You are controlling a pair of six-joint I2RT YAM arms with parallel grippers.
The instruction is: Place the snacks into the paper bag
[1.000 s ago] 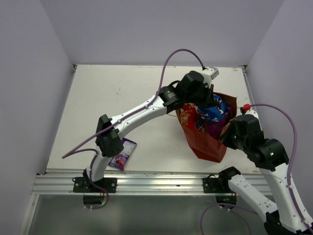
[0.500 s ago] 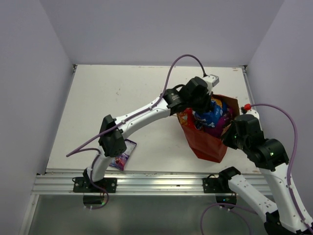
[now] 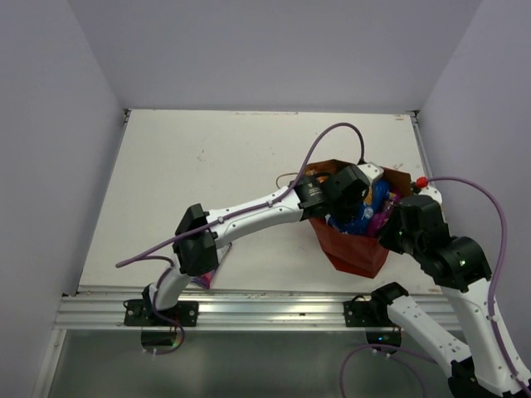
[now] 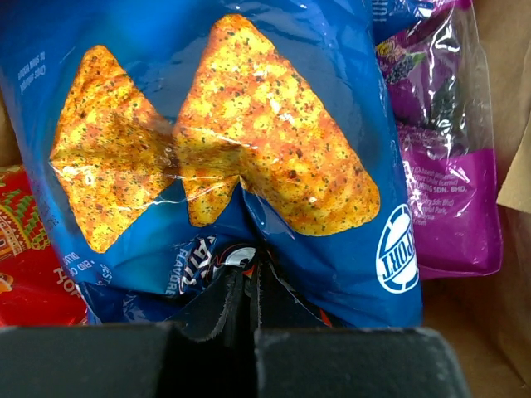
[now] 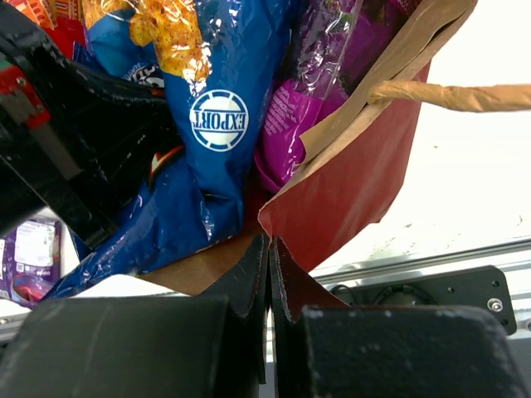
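**Left arm [image 3: 249, 211] has dropped into the paper bag [image 3: 353, 253] with the blue Doritos [image 4: 232, 124]**

Since a second ago your left wrist has sunk from above the bag's mouth to down inside it, and the Doritos pack has gone lower with it. The pack now sits in the bag, with its upper part above the rim. The red cookie bag [image 4: 25, 249] is on one side of it and the purple square bag [image 4: 448, 191] on the other, both pressed close against it.

Your left gripper [image 4: 246, 286] is pinched tight on the middle of the Doritos pack. Your right gripper [image 5: 269, 257] has its fingers pressed together at the bag's near rim. It seems to nip the paper there, though the wrist view is too tight to be sure.

The bag stands on the right side of the table [image 3: 207, 166], just in front of your right arm. One small purple packet [image 5: 25, 257] lies out on the table near the left arm's base, well apart from the bag.
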